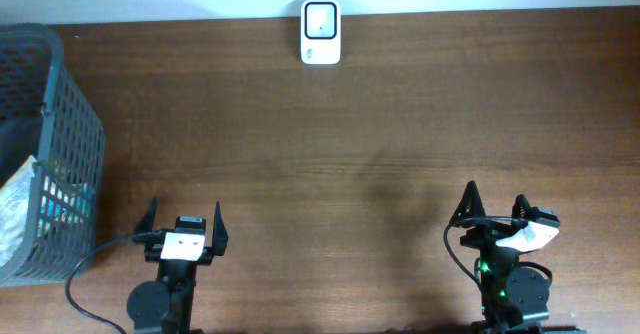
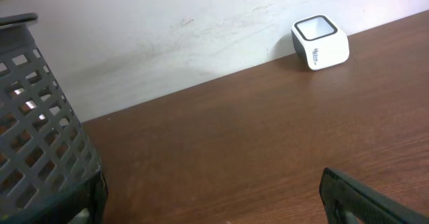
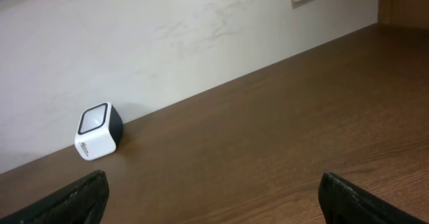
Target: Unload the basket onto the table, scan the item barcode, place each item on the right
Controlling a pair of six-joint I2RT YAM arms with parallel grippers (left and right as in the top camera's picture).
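Standing wide open at the near table edge, the left gripper (image 1: pixel 185 207) and right gripper (image 1: pixel 495 196) hold and touch nothing. The scanner (image 1: pixel 320 32) sits at the far edge against the wall, long axis front to back, window facing up. A grey mesh basket (image 1: pixel 75 144) stands left of the left gripper, holding a white package (image 1: pixel 14 212).

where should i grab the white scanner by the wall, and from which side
Likely across the flat left and right sides of the barcode scanner, coming from above: those sides look parallel, its windowed top is tilted, and its back is close to the wall.
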